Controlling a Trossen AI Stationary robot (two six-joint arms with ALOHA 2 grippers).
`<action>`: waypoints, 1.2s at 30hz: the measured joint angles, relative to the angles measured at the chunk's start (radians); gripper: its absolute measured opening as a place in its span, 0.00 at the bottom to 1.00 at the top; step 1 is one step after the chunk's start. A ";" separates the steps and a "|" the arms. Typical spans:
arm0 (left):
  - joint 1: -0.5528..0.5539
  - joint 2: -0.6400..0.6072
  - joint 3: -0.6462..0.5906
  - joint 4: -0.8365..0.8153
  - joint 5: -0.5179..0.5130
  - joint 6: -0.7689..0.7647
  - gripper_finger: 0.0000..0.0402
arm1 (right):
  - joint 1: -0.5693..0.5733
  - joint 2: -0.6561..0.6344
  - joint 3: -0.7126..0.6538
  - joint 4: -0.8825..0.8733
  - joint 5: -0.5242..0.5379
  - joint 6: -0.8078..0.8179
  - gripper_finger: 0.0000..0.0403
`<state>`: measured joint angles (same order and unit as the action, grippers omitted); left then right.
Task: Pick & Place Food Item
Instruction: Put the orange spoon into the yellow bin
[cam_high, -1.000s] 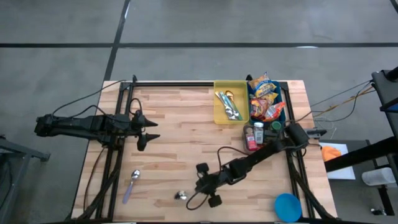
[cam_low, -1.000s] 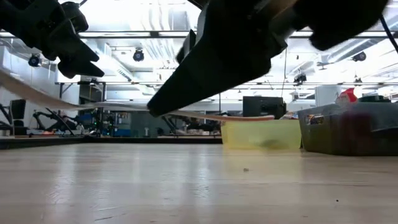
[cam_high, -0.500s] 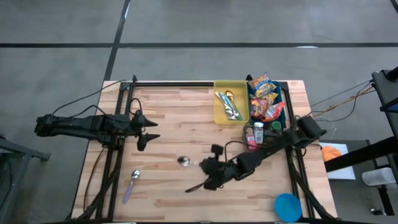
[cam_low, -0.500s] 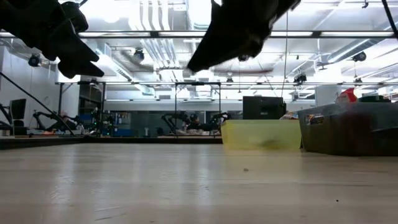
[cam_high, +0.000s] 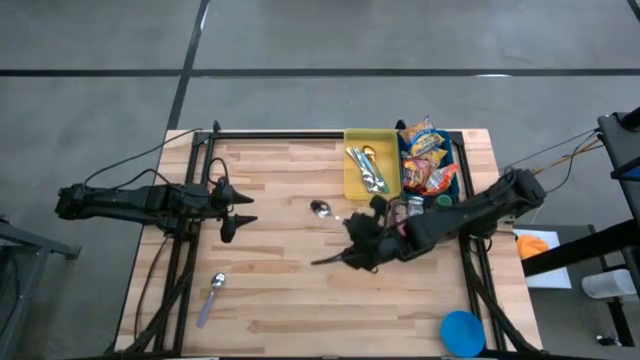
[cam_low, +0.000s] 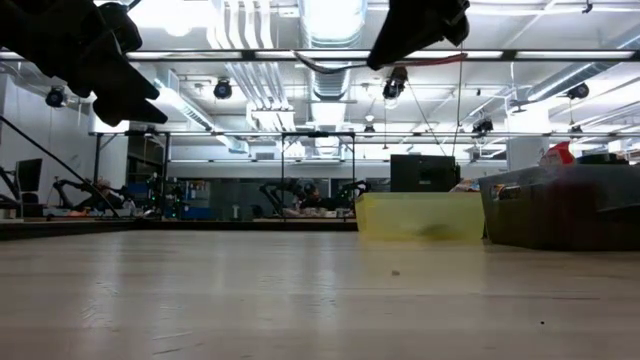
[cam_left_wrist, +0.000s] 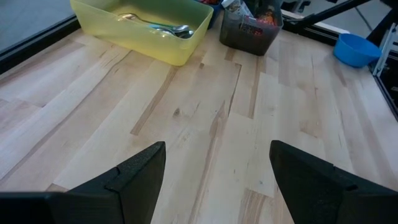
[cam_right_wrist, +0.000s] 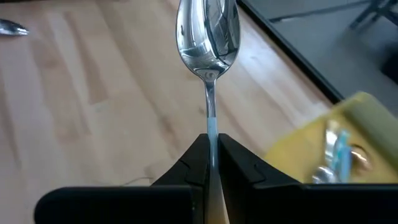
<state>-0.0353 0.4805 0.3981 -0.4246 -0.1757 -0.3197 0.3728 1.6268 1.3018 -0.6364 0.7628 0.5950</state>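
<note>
Gripping a spoon (cam_right_wrist: 208, 37) — right gripper (cam_right_wrist: 211, 149) — handle hidden overhead.

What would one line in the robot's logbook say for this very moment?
right claw: shut on spoon, held above table near yellow bin | left claw: open, empty, waiting at table's left | second spoon: lying on table

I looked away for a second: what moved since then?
The right gripper, shut on the silver spoon, carried it from the table's near edge up toward the yellow bin. The left gripper, the second spoon and the blue bowl stayed put.
</note>
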 joint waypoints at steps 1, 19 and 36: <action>0.000 0.000 0.000 0.000 0.000 0.000 0.72 | -0.012 -0.013 0.000 -0.025 0.000 0.005 0.05; 0.000 0.000 0.000 0.000 0.000 0.000 0.72 | -0.392 -0.063 -0.052 -0.153 -0.008 0.107 0.05; 0.000 0.000 0.000 0.000 0.000 0.000 0.72 | -0.695 -0.064 -0.322 0.180 -0.193 0.104 0.05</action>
<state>-0.0353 0.4805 0.3981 -0.4244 -0.1756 -0.3198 -0.3225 1.5625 0.9797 -0.4563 0.5697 0.6991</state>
